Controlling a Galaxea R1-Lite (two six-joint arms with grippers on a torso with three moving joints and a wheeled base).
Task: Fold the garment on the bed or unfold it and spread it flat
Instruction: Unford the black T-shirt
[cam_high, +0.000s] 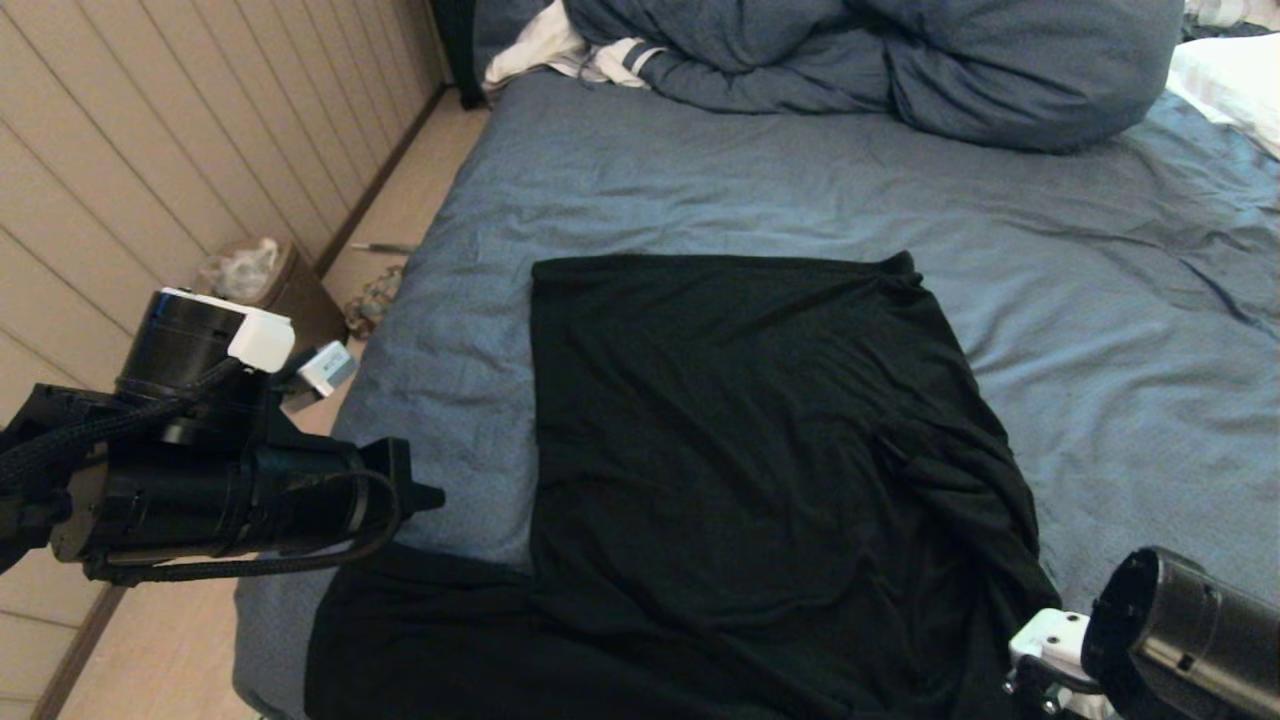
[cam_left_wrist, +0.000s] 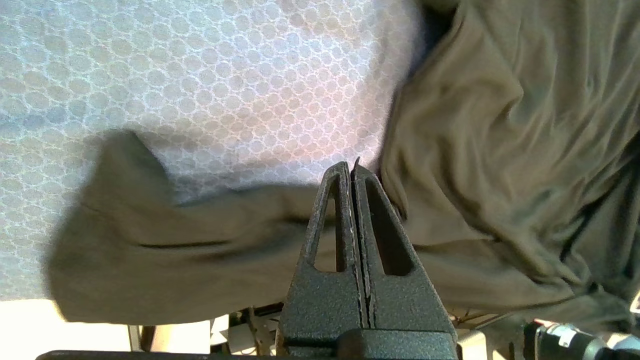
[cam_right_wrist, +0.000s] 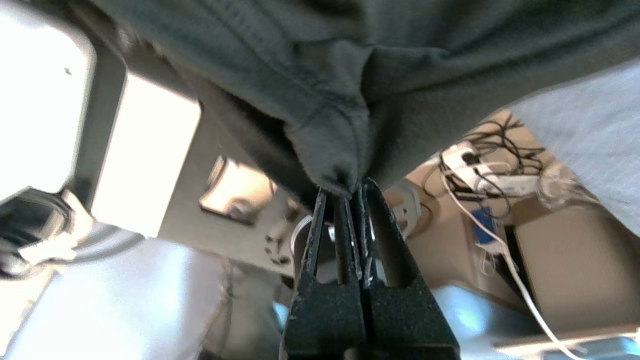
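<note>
The black garment (cam_high: 740, 440) lies on the blue-grey bed (cam_high: 700, 180) as a rough rectangle, creased along its right side, with a sleeve (cam_high: 420, 620) spread toward the near left corner. My left gripper (cam_left_wrist: 351, 167) is shut and empty, hovering just over that sleeve (cam_left_wrist: 200, 250) where it meets the shirt's body; in the head view it points right at the garment's left edge (cam_high: 432, 497). My right gripper (cam_right_wrist: 350, 187) is shut on a bunched hem corner of the garment (cam_right_wrist: 330, 150), off the bed's near right edge. Only its wrist (cam_high: 1150, 630) shows in the head view.
A bunched blue-grey duvet (cam_high: 900, 60) fills the far end of the bed, with a white striped cloth (cam_high: 560, 50) beside it and a white pillow (cam_high: 1230, 80) at far right. Left of the bed, a floor strip holds a small bin (cam_high: 270, 280) by the panelled wall (cam_high: 150, 150).
</note>
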